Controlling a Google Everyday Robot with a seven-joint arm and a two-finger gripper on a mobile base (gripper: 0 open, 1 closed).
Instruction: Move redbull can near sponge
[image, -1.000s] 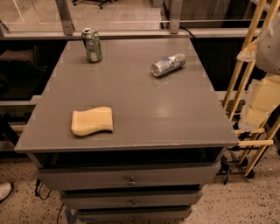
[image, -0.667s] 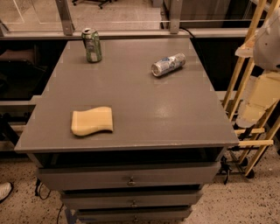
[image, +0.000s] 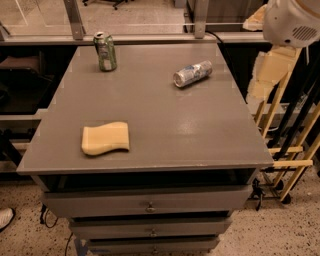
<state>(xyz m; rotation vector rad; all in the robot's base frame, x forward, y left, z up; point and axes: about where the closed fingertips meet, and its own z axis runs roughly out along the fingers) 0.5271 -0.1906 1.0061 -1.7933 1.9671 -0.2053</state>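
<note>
Cream gripper (image: 270, 72) off table's (image: 150, 125) right edge, below white arm (image: 292, 20); clenched or released: cannot tell. Well right of redbull can (image: 192, 73).

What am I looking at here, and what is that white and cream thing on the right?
One camera looks down on a grey drawer cabinet. The white and cream shape at the right edge is the robot's arm; its gripper hangs beyond the cabinet's right side, touching nothing. On top: a redbull can lying on its side at the far right, a green can standing at the far left, and a flat yellow sponge near the front left. None is held.
</note>
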